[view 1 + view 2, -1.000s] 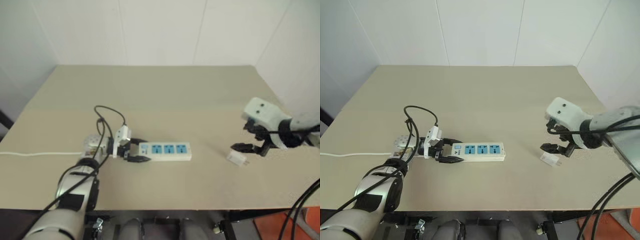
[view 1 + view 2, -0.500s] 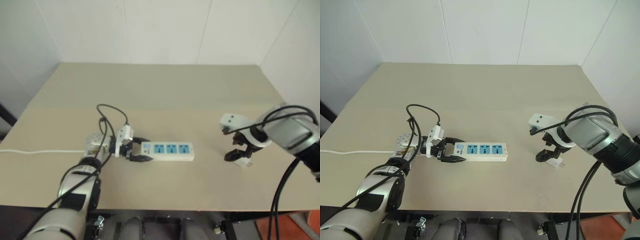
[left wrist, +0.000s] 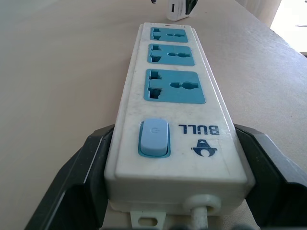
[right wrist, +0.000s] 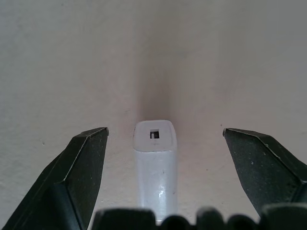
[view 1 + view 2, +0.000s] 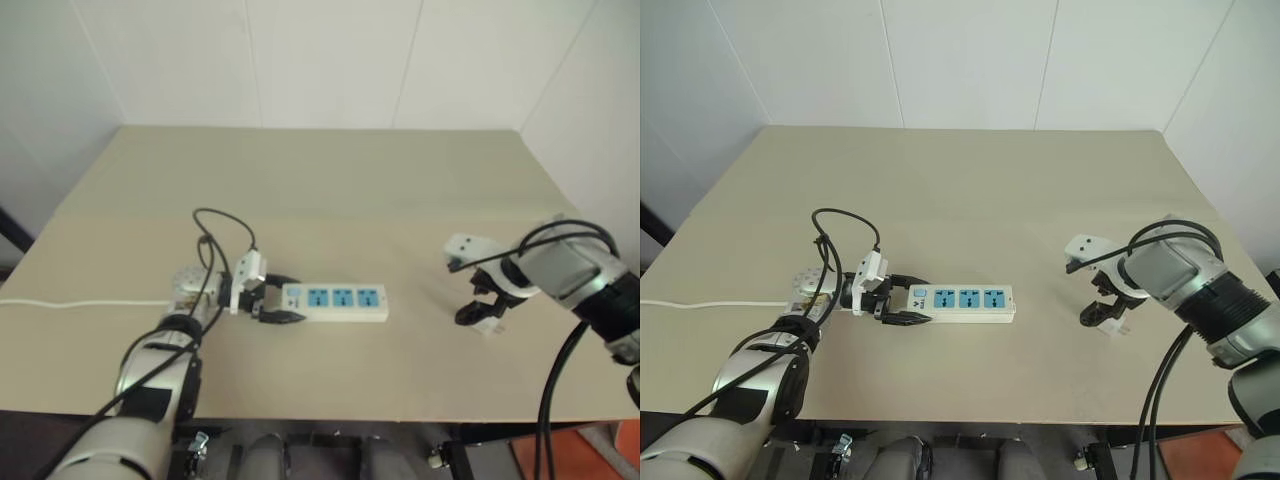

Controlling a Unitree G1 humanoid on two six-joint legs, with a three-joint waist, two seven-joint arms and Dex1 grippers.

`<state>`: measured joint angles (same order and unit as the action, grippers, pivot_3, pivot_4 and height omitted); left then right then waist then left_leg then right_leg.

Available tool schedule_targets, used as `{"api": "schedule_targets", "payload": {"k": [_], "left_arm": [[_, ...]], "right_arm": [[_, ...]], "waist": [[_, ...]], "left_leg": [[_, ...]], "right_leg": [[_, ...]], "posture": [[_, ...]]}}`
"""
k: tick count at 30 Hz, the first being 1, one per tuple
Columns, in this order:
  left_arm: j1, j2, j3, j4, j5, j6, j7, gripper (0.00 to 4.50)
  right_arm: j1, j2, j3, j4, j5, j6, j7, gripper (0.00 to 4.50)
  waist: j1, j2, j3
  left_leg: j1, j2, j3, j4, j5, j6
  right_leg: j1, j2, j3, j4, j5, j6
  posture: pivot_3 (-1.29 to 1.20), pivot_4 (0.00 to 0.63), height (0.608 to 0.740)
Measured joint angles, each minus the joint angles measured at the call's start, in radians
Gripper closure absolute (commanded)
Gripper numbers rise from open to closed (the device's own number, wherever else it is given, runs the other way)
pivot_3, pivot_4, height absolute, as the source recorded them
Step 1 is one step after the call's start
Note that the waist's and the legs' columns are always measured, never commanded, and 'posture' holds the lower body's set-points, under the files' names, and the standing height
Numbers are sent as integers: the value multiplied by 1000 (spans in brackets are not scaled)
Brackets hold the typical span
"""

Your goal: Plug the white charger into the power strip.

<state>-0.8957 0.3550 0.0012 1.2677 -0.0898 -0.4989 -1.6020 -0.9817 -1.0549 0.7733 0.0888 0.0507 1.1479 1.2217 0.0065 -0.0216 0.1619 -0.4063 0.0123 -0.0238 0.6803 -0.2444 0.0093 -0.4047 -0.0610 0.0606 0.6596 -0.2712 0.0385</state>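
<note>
The power strip [image 5: 335, 301] is a long white bar with three blue sockets, lying flat on the table's near middle part. My left gripper [image 5: 272, 302] is shut on its switch end; both black fingers [image 3: 76, 177] press its sides in the left wrist view, where the strip [image 3: 175, 110] runs away from the camera. The white charger [image 4: 155, 163] lies on the table at the right, between the spread black fingers [image 4: 72, 172] of my right gripper [image 5: 1102, 315]. That gripper points down over the charger [image 5: 1116, 326] and stands open, with gaps on both sides.
A thin white cord [image 5: 80, 303] runs from the strip's end off the table's left edge. The beige table [image 5: 330, 190] reaches back to a white wall. Black cables [image 5: 215, 235] loop above my left wrist.
My right gripper has come down and turned to point downward, and its open fingers now straddle the charger. The left gripper and the strip have stayed put.
</note>
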Motion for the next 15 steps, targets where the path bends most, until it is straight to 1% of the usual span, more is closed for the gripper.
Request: {"api": "schedule_targets", "payload": {"k": [9,12,15], "left_arm": [[3,0,0,-5,0,0,1,1188],[3,0,0,-6,0,-1,3,1187],[4,-1,0,-7,1,-4,4,1187]], "right_arm": [[27,13,-7,18,-12,-6,3,0],[35,23,-9,22,-13,-6,4,579],[43,23,-11,22,-20,-6,5,1583]], "waist": [[0,0,0],[0,0,0],[1,0,0]], "left_leg": [[0,0,0,0,0,0],[0,0,0,0,0,0],[0,0,0,0,0,0]], "right_leg": [[0,0,0,1,0,0],[0,0,0,1,0,0],[0,0,0,1,0,0]], "posture": [[0,150,740],[0,150,740],[0,150,740]]}}
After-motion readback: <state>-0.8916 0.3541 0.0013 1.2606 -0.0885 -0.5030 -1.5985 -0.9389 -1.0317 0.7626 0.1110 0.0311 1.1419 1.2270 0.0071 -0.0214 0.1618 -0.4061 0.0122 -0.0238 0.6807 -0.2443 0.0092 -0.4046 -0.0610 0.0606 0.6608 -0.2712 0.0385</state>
